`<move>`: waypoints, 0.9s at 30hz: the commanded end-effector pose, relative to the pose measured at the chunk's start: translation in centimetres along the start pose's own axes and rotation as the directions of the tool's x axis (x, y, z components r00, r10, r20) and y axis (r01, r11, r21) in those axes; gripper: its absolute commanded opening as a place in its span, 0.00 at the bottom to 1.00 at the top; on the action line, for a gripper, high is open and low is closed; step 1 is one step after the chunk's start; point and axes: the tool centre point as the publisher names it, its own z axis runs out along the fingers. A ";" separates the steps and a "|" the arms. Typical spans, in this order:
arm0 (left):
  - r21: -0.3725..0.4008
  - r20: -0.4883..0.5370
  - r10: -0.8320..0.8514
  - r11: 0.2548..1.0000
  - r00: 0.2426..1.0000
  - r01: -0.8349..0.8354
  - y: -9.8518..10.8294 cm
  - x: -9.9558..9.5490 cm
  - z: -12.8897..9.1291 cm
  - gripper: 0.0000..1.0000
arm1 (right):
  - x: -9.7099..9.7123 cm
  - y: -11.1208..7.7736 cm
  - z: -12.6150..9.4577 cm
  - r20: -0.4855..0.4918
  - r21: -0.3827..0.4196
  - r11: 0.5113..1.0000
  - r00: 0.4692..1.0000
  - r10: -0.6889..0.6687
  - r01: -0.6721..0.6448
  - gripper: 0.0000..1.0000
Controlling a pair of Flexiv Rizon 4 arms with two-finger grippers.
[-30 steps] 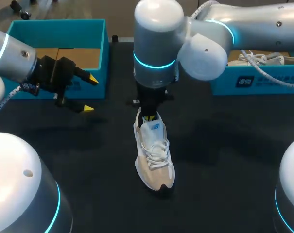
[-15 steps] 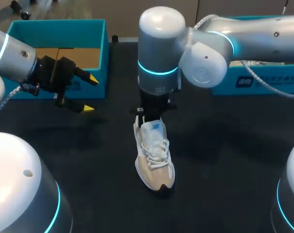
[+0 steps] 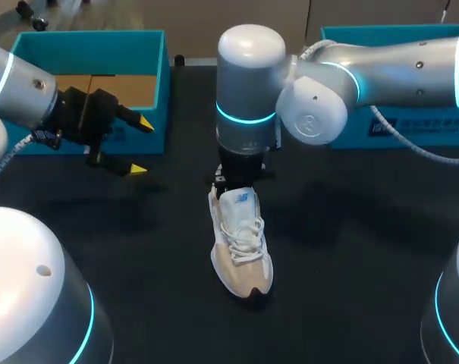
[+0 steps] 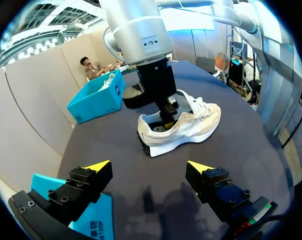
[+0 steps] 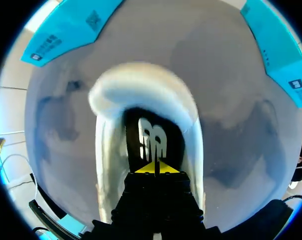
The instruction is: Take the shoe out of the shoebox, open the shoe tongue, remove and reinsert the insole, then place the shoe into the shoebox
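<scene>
Here the shoe (image 3: 240, 243) stands upright on the black table (image 3: 350, 250), out of its box, toe toward the near edge and heel toward the far edge. That leaves its mouth open to a reach from above.

My right gripper (image 5: 155, 168) points straight down into that mouth at the heel end. Its yellow tips are pressed together into one narrow wedge, which I judge is meant to slip in between collar and tongue. The insole (image 5: 151, 140) lies just ahead of the tips, flat in the shoe. I cannot tell whether the tips touch it or pinch any edge of it.

My left gripper (image 3: 140, 146) hangs at the left, well apart from the shoe, fingers spread wide and holding nothing. It sits just beside the left shoebox (image 3: 92, 45), probably kept there out of the right arm's way.

The right shoebox (image 3: 350, 136) stands at the far right, largely hidden behind my right arm.

The insole step looks to be just beginning.
</scene>
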 end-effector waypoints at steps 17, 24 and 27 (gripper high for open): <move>-0.003 0.001 0.000 1.000 1.000 0.000 -0.1 0.1 -0.1 1.00 | 0.5 2.9 2.0 0.102 -0.114 0.992 0.994 -0.042 0.053 0.00; -0.003 0.001 0.000 1.000 1.000 0.000 -0.1 0.1 -0.1 1.00 | 0.2 2.9 0.1 0.130 -0.178 0.983 0.991 -0.025 0.048 0.00; -0.003 0.001 0.000 1.000 1.000 0.000 -0.1 0.1 -0.1 1.00 | 0.2 3.5 -0.2 0.142 -0.204 0.977 0.989 -0.029 0.058 0.00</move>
